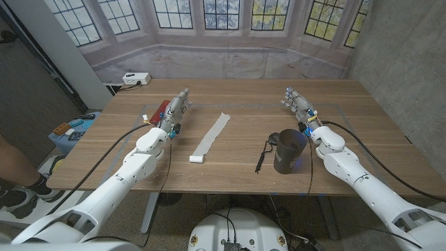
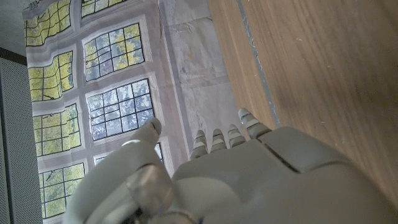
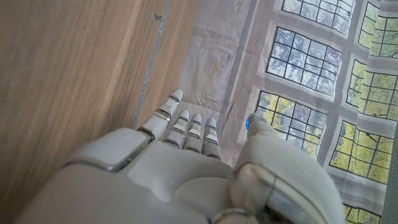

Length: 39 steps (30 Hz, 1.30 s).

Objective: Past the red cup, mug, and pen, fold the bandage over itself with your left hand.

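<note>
Well right of the left hand with its empty, straight fingers, the unfolded bandage

one bandage, one dark mug, one pen, two hands

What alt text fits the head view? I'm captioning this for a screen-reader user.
A white bandage strip lies unrolled along the middle of a wooden table, between the robot's open left hand and right hand. A dark mug stands near the right arm, with a black pen beside it.
</note>
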Available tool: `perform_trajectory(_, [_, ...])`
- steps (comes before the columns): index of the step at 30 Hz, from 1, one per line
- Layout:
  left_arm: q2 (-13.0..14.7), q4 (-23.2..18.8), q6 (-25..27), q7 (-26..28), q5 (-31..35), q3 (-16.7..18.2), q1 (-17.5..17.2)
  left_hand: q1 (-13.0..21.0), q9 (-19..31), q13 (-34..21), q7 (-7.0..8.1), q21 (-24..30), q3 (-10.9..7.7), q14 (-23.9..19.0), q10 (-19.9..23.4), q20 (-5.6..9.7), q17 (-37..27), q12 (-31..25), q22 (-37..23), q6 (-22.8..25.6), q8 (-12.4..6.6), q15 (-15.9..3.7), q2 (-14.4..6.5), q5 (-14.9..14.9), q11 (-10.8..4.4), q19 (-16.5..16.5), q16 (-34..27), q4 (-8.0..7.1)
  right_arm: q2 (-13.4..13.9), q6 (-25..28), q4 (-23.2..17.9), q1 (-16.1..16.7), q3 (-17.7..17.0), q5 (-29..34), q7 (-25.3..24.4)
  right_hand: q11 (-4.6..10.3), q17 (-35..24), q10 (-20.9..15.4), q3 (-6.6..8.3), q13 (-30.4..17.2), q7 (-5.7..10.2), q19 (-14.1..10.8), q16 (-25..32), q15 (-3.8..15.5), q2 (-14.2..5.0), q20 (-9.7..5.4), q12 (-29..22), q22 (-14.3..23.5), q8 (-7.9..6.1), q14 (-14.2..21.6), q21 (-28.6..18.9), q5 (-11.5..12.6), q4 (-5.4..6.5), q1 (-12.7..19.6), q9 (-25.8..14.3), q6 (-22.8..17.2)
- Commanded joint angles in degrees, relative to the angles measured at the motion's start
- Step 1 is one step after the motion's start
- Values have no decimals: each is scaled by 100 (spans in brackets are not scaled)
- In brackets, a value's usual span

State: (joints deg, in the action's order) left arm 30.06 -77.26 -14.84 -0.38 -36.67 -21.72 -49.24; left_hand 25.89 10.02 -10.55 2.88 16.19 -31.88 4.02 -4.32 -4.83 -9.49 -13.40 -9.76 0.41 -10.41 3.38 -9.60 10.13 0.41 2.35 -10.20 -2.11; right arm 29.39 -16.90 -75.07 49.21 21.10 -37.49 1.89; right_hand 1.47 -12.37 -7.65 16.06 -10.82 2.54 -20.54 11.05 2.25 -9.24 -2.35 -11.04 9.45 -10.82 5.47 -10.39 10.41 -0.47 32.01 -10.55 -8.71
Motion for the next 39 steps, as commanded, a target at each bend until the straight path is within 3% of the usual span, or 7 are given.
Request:
perform_trajectory(1, [132, -372, 170, 122, 101, -47, -145, 112, 20, -14, 6, 18, -44, 6, -16, -35, -8, -15, -18, 53, -51, 6, 7, 31, 2, 35, -26, 70, 28, -77, -127, 147, -20, -19, -4, -8, -1, -53, 38, -16, -8, -51, 38, 197, 21, -375, -28, 10, -37, 47, -38, 26, -57, 81, -17, -48])
perform_trajectory(18, [355, -407, 265, -65, 259, -101, -14, 285, 22, -15, -27, -44, -113, -24, 57, -67, -9, 8, -19, 220, -85, 22, 16, 61, 12, 88, -18, 327, 52, -146, -305, 297, -10, 82, -145, -16, 22, -17, 52, -18, -11, -55, 43, 186, 39, -365, -11, 10, -35, 38, -39, 26, -146, 126, -17, -53])
perform_trajectory(39, [471, -27, 376, -495, 827, -475, 678, 504, 25, -15, -18, -100, -220, -48, 90, -99, -11, 46, -21, 369, -98, 42, -17, 133, 8, 168, -10, 604, 83, -344, -324, 405, -114, 133, -256, -8, 38, 5, 62, -21, -16, -54, 54, 188, 41, -366, -5, 11, -31, 26, -39, 26, -233, 152, -17, -56])
